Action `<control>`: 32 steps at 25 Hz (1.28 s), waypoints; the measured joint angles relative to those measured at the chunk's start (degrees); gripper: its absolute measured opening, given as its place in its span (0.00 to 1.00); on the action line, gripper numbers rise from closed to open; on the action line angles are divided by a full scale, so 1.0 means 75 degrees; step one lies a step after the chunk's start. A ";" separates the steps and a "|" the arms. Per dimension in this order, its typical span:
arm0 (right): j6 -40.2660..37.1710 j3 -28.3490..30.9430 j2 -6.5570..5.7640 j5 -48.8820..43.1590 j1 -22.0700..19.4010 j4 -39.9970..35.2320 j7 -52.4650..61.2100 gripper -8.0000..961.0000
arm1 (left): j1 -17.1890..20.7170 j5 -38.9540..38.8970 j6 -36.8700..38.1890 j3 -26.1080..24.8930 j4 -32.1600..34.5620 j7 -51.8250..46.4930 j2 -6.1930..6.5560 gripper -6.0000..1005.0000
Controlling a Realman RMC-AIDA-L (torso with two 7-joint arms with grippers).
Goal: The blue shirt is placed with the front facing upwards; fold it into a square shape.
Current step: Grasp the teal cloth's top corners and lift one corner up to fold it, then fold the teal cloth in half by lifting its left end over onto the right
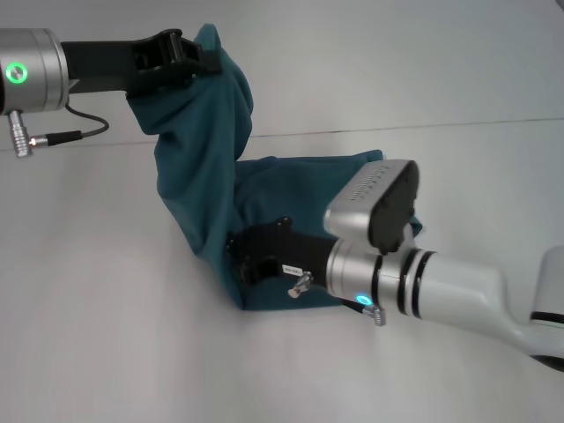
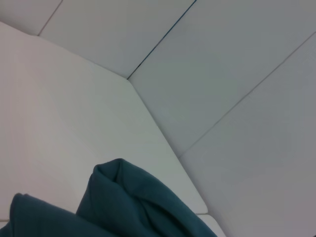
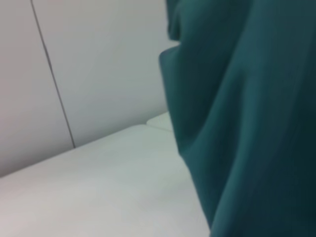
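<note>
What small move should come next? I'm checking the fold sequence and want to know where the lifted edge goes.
Probably carry the left gripper across toward the right and lower it, laying the raised cloth over the rest. It holds one end of the blue shirt high off the white table, while the right gripper grips the near edge low down, so the fabric hangs between them, unfolded.

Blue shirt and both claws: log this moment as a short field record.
garment: blue shirt, partly lifted, the rest lying on the white table
left claw: raised at far left, shut on the shirt's top edge
right claw: low at the near edge, shut on the cloth
shape: a draped band hanging from the left claw down to the table
fold state: not yet square
</note>
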 joint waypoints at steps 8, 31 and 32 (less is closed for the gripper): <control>-0.1111 -0.0112 -0.0089 -0.0054 -0.0939 -0.0817 0.0801 0.02 | 0.0000 0.0058 -0.0252 -0.0031 -0.0160 -0.0044 0.0115 0.04; -0.2716 0.0006 -0.0128 -0.0321 -0.4134 -0.4575 0.4000 0.02 | -0.0315 0.0008 -0.1379 0.1034 -0.0921 0.0165 -0.0245 0.04; -0.2697 0.0006 -0.0128 -0.0321 -0.4145 -0.4577 0.4000 0.02 | -0.0367 0.0027 -0.1417 0.1061 -0.0936 0.0183 -0.0307 0.04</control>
